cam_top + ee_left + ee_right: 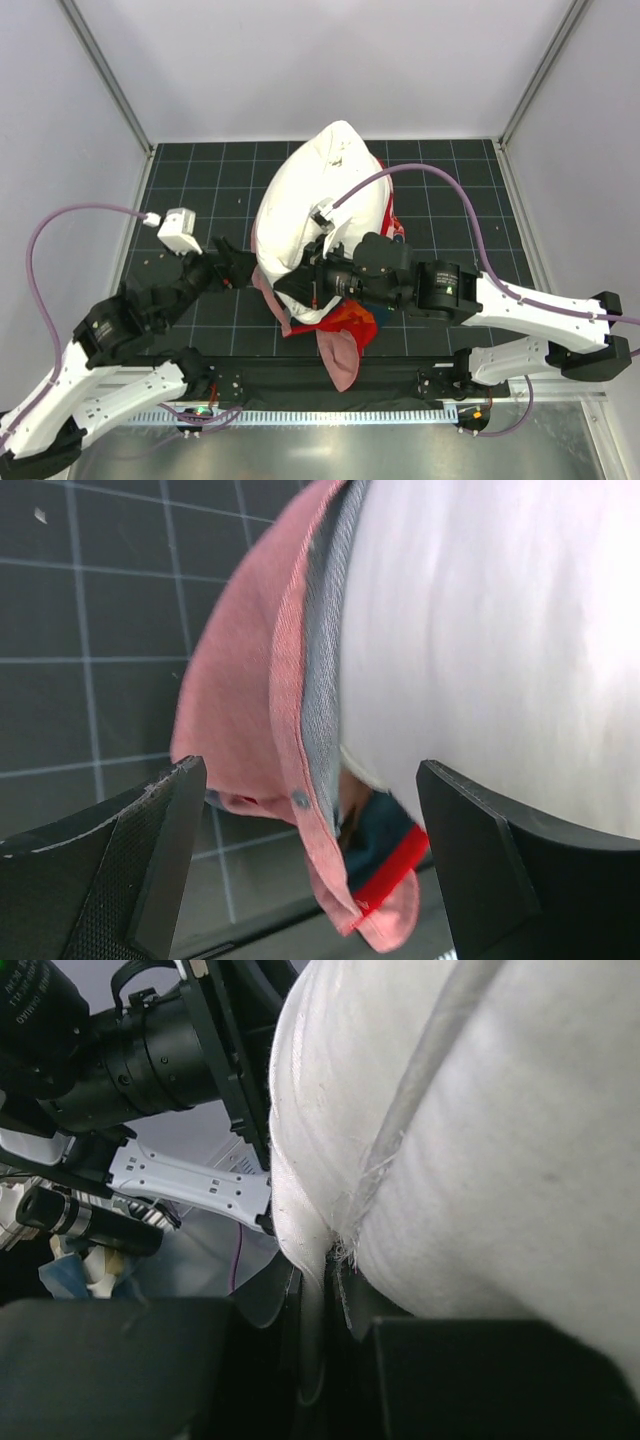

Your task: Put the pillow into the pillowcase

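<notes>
The left gripper stands spread, one finger on each side of the pink hem of the floppy red cartoon-print fabric pillowcase (lined up to catch the opening, I'd guess). The right gripper is clamped on the near seam of the plump white stuffed pillow, which is held up above the table over the crumpled case.

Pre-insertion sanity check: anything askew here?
Yes. The pillowcase is bunched under the pillow's near end, pink reverse showing, one flap drooping over the table's near edge. The pillow sits almost wholly outside it. Right gripper pinches the pillow; left gripper is open beside the hem.
</notes>
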Available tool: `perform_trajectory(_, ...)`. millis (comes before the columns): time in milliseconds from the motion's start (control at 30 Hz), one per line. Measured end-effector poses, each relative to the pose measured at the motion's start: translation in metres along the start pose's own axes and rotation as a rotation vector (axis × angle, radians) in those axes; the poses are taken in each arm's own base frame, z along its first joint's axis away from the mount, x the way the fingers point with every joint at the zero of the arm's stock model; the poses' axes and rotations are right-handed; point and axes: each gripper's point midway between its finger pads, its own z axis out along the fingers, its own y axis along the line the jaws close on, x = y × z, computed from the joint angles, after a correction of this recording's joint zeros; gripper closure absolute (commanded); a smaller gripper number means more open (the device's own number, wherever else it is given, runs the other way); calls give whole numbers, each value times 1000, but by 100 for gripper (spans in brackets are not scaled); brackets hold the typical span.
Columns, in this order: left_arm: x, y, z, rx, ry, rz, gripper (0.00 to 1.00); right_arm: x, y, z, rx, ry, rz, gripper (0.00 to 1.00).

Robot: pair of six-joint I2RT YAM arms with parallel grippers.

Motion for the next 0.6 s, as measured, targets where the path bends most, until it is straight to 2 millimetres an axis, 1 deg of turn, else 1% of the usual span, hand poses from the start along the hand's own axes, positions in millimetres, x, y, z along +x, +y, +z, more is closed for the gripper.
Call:
perform_trajectory(100,-9,2,13,-80,3,60,10,0,0,0,4,-3,3,86)
perform_trajectory(167,-9,3,24,-125,19,97,10,0,1,0,5,-4,2,86)
perform_trajectory(300,-2,9,45,-213,77,172,10,1,0,0,14,-7,2,86)
perform_trajectory(367,-6,11,53,-255,93,195,12,0,-2,-1,25,-14,4,86)
perform_trajectory(433,-11,14,64,-291,103,208,17,-2,-3,-3,29,-22,8,86)
perform_trajectory(467,-14,18,70,-309,111,205,21,-3,-2,-4,28,-25,11,86)
perform_trajectory(533,-17,26,82,-328,130,193,27,-3,-1,-5,24,-24,13,86)
perform_trajectory(600,-17,32,92,-325,154,170,36,-1,0,-6,19,-19,13,86)
